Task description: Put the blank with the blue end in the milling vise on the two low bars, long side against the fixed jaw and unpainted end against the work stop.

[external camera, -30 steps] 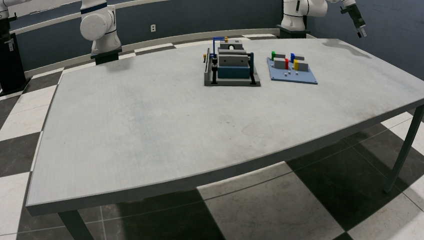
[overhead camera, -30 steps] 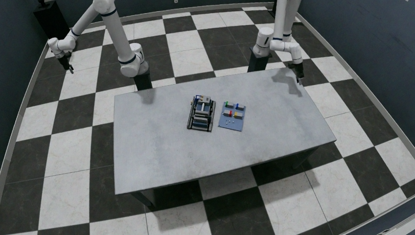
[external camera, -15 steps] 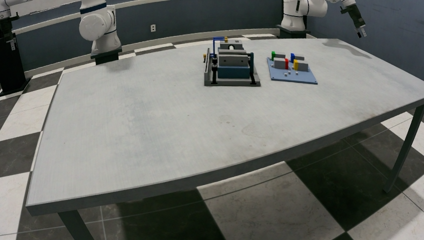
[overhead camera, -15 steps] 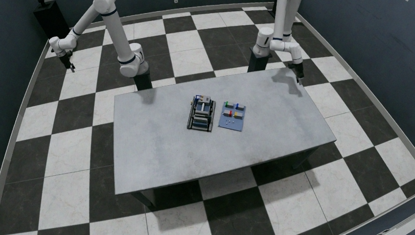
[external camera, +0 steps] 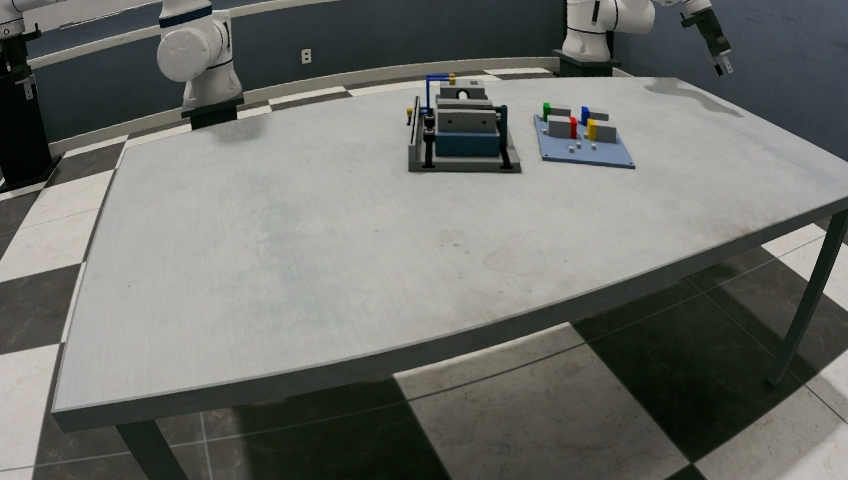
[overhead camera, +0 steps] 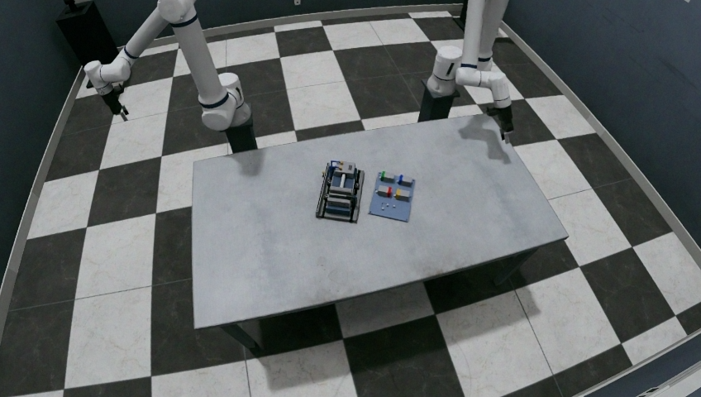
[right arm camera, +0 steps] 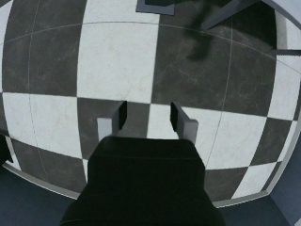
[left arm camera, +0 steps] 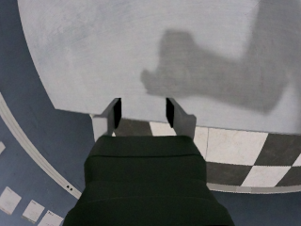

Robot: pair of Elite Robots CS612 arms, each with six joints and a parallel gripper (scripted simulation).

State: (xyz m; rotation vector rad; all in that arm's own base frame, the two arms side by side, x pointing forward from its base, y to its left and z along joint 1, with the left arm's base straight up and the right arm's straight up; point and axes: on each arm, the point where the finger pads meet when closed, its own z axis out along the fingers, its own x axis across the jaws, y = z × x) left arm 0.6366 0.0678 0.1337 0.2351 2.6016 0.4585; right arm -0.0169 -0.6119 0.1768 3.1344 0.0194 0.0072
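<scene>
The blank with the blue end (overhead camera: pixel 406 181) (external camera: pixel 598 115) lies on the blue plate (overhead camera: pixel 393 213) (external camera: pixel 595 158), in its back row, beside the green-ended one. The milling vise (overhead camera: pixel 339 203) (external camera: pixel 467 144) stands on the table beside the plate; its hoses are at the back and a grey block (external camera: pixel 467 122) without hoses is at the front. The low bars and work stop are too small to tell. My left gripper (overhead camera: pixel 506 137) (external camera: pixel 721 66) (left arm camera: pixel 143 106) is open and empty above the table's back right corner. My right gripper (overhead camera: pixel 123 116) (external camera: pixel 27 92) (right arm camera: pixel 148 110) is open and empty over the floor, far left.
Blanks with green (overhead camera: pixel 388 177) (external camera: pixel 559 111), red (overhead camera: pixel 383 191) (external camera: pixel 558 126) and yellow (overhead camera: pixel 403 195) (external camera: pixel 605 130) ends also sit on the plate. Blue hoses (external camera: pixel 427 92) rise at the vise's back left. A narrow strip of table separates vise and plate.
</scene>
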